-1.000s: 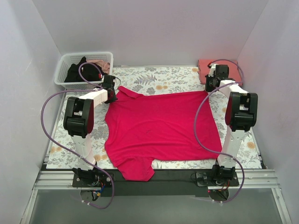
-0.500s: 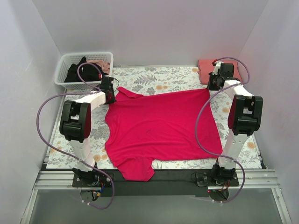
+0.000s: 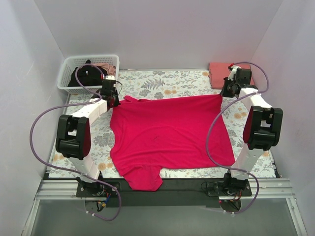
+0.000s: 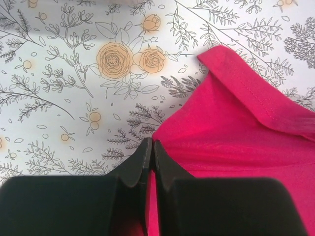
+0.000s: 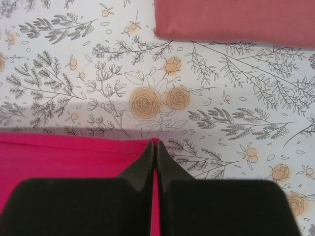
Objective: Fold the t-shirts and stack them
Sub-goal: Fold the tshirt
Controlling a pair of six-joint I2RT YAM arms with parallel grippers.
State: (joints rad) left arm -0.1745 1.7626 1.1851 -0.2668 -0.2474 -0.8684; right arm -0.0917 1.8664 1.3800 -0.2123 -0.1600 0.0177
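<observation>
Both far corners sit higher than a second ago: I'm lifting the crimson t-shirt's far edge off the floral cloth (image 3: pixel 162 82) for folding, left gripper (image 4: pixel 150 146) clamped on its shoulder edge, right gripper (image 5: pixel 154 146) on its hem corner, near the folded salmon t-shirt (image 5: pixel 236 19).

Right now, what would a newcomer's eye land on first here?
The crimson shirt dominates, spread across the middle of the floral cloth. The left fingers and right fingers are shut on its two far corners. A folded pink shirt lies at the far right; a white basket holding dark clothes sits far left.
</observation>
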